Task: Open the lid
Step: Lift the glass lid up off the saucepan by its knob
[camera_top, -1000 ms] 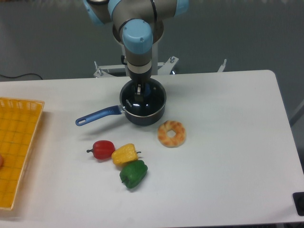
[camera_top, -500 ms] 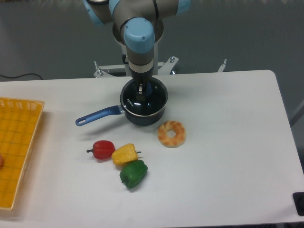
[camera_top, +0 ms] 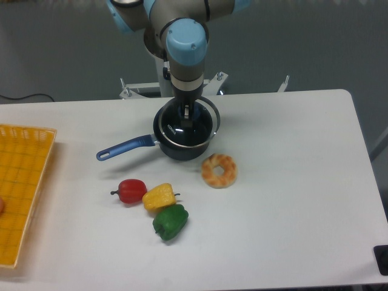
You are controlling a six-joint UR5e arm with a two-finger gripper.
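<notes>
While pinched on its blue knob, gripper [camera_top: 188,113] with lid [camera_top: 200,134] askew, rightward off saucepan [camera_top: 182,148].

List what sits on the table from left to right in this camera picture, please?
Yellow basket → red pepper → yellow pepper → green pepper → bagel-like ring.

lid [camera_top: 189,124]: clear glass, glossy, with white glints; thin bright metal rim
pan [camera_top: 182,148]: dark blue, smooth, slight sheen
pan handle [camera_top: 124,148]: blue, glossy
counter [camera_top: 291,182]: white, matt, smooth
peppers [camera_top: 159,197]: red, yellow, green; shiny, plastic-looking
ring [camera_top: 219,170]: tan, mottled, dull
basket [camera_top: 24,182]: yellow open mesh, plastic-looking
arm [camera_top: 185,48]: grey metal-looking, light blue smooth caps
</notes>
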